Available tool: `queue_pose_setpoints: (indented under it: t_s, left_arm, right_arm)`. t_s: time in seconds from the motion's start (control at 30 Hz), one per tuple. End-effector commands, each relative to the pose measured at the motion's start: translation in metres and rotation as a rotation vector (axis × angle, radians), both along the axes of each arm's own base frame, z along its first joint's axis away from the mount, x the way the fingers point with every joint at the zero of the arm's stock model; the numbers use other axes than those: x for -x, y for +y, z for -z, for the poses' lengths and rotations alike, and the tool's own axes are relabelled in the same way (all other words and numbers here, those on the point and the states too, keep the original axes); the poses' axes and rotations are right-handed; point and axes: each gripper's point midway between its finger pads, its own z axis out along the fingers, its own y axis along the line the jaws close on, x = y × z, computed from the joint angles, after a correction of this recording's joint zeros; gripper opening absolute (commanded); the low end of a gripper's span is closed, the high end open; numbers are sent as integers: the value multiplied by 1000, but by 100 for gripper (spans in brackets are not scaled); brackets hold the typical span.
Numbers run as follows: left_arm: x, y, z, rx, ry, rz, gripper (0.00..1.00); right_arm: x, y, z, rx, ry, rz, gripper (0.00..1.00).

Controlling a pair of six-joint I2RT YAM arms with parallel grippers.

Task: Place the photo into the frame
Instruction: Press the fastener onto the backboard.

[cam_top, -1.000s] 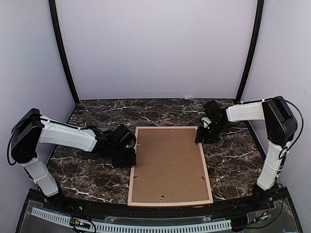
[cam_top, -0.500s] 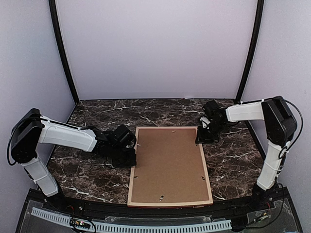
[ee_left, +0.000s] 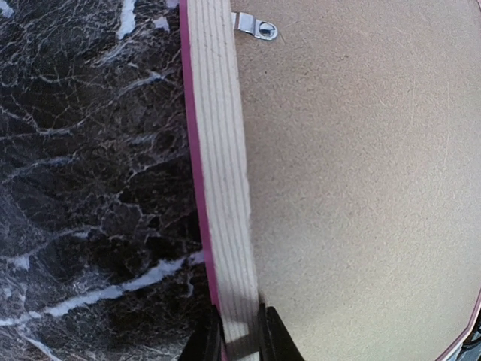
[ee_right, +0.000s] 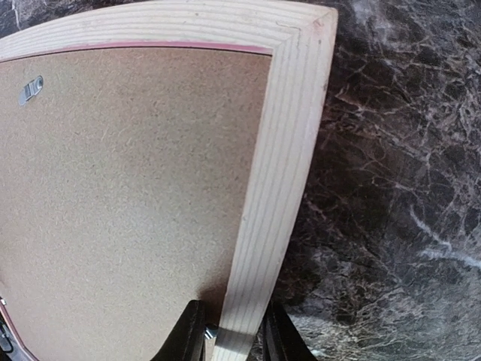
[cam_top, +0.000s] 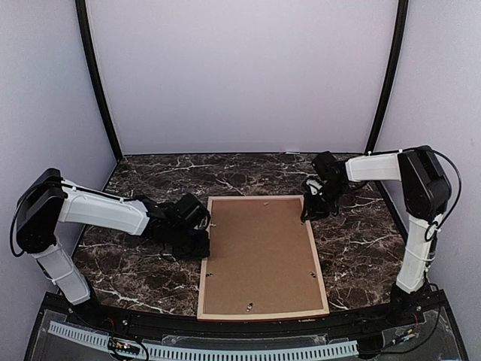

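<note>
The left gripper [ee_left: 240,335] pinched the left rail of the frame [ee_left: 218,188], which lay face down on the desk [cam_top: 128,278]. Its brown backing board [cam_top: 261,256] hid anything beneath. The right gripper [ee_right: 234,335] pinched the right rail near the far corner, fingertips in view.

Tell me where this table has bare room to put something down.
Free: the table strip between the frame and the back wall; the patch right of the frame, towards the right arm; the near-left corner below the left arm. Crowded: the frame's side rails, where the left gripper and the right gripper sit.
</note>
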Motion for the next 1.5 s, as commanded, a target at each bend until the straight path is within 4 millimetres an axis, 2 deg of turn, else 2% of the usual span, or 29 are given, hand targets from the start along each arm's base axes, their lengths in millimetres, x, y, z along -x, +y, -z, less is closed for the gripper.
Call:
queue_pose_setpoints:
  t_s: [0.0, 0.13, 0.37, 0.5, 0.67, 0.83, 1.03, 1.2, 1.47]
  left_arm:
    - [11, 0, 5, -7, 20, 31, 1]
    - [10, -3, 1, 15, 11, 33, 6]
    - [6, -6, -9, 51, -12, 9, 16]
    - [2, -1, -11, 35, -39, -21, 17]
    - [-1, -1, -11, 27, -45, -27, 14]
    - [-2, -1, -10, 28, -45, -29, 11]
    - [-1, 0, -10, 23, -46, -28, 9]
    - [-2, 0, -9, 23, -48, -27, 8]
    - [-2, -3, -8, 24, -44, -19, 8]
  right_arm:
    - [25, 16, 28, -29, 102, -166, 18]
    - [11, 23, 23, -38, 78, -169, 22]
    - [-19, 25, 1, -11, -2, -104, 43]
    - [-27, 16, -15, 31, -50, -51, 54]
    - [-26, 7, -33, 43, -94, -7, 60]
    - [-15, -5, -35, 80, -99, 17, 62]
    - [3, -16, -28, 94, -86, 31, 61]
    - [11, -16, -18, 87, -62, 30, 59]
    - [12, -13, -6, 85, -40, 31, 57]
